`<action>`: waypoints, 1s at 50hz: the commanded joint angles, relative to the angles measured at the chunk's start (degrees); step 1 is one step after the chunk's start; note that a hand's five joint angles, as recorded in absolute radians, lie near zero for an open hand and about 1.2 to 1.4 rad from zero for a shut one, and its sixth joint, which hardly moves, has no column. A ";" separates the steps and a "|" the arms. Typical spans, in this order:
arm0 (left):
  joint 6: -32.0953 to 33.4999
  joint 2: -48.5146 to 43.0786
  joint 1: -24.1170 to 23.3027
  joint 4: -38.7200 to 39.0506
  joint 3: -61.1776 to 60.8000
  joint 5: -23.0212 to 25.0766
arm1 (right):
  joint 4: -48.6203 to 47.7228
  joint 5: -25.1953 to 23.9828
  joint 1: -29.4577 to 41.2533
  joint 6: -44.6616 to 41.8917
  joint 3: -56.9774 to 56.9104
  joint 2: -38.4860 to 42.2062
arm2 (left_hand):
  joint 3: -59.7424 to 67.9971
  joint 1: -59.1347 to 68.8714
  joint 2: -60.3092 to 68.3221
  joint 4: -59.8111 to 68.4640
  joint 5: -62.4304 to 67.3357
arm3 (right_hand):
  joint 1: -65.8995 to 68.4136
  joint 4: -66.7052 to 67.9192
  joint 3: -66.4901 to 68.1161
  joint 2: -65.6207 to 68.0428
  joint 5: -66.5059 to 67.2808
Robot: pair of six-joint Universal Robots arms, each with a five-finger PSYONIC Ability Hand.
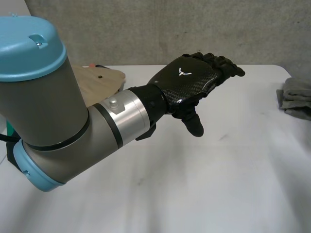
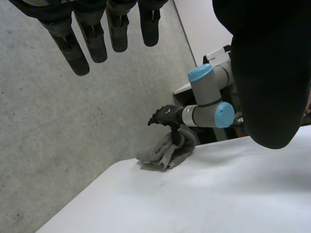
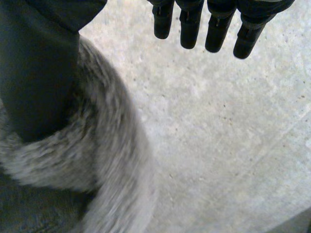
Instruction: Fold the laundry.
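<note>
While the grey cloth (image 1: pixel 295 97) sits crumpled at the table's (image 1: pixel 218 184) right edge, you've nothing folded yet. Your left hand (image 1: pixel 187 82) hovers mid-table, fingers straight, empty. Your right hand (image 2: pixel 166 115) is over the cloth, fingers straight, thumb against it.

A robotics lab bench.

Two grey industrial arms with light-blue caps, the left arm (image 1: pixel 58 111) and the right arm (image 2: pixel 209 97), stand at a plain white table (image 1: pixel 233 194) set against a bare concrete wall (image 1: pixel 146 29). A tan cloth (image 1: pixel 99 80) lies at the table's far left edge and a grey cloth (image 1: pixel 296 94) at its far right edge. Behind the right arm is dim equipment (image 2: pixel 216 53), perhaps a rack or cabinet.
</note>
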 commanded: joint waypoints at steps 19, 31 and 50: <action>-0.19 0.62 0.43 0.08 -1.04 -0.19 | -11.69 1.49 -1.63 -30.19 34.70 -23.50 | -1.09 -0.12 -1.04 -0.75 -1.85 | -2.78 -3.73 -3.16 -2.74 -3.04; -0.63 2.82 5.51 3.59 3.26 -14.40 | -23.67 -18.11 4.52 -15.35 61.42 -46.17 | -1.09 -0.12 -1.04 -0.75 -1.85 | -2.78 -3.73 -3.16 -2.74 -3.04; 37.32 -19.03 29.87 5.60 8.27 -23.31 | -6.09 -20.58 18.50 -15.86 87.98 -62.18 | -0.76 0.21 -0.70 -0.41 -1.51 | -2.78 -3.73 -3.16 -2.74 -3.04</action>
